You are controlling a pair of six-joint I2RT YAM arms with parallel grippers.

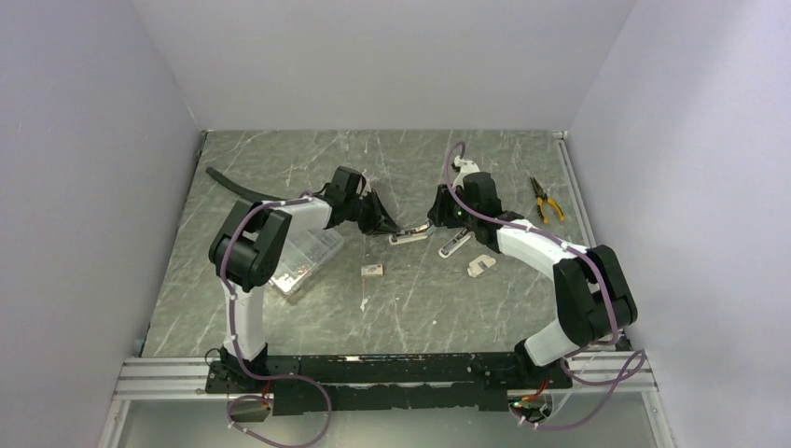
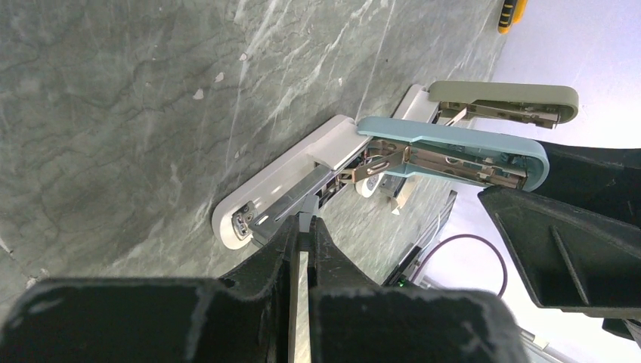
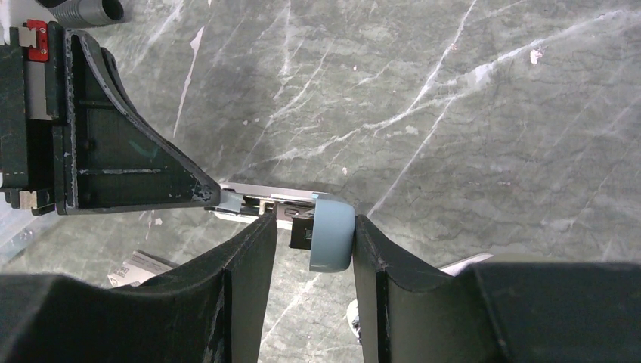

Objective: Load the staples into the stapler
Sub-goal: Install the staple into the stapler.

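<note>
The stapler (image 1: 410, 236) lies mid-table with its white base (image 2: 266, 184) flat and its blue top (image 2: 453, 140) swung up. My right gripper (image 3: 314, 227) is part open, with the end of that blue top (image 3: 332, 236) between its fingers. My left gripper (image 2: 304, 223) is shut on a thin grey strip (image 2: 305, 224), whose tip rests at the metal channel of the base. In the top view the left gripper (image 1: 390, 227) and right gripper (image 1: 434, 222) face each other over the stapler. The staples box (image 1: 373, 270), small and white, lies on the table just in front of them.
A second stapler (image 1: 454, 245) with a grey-green top (image 2: 503, 94) lies open just right of the first. A small white piece (image 1: 481, 266) sits near it. A clear plastic case (image 1: 303, 261) lies by the left arm, and yellow-handled pliers (image 1: 547, 199) at the far right.
</note>
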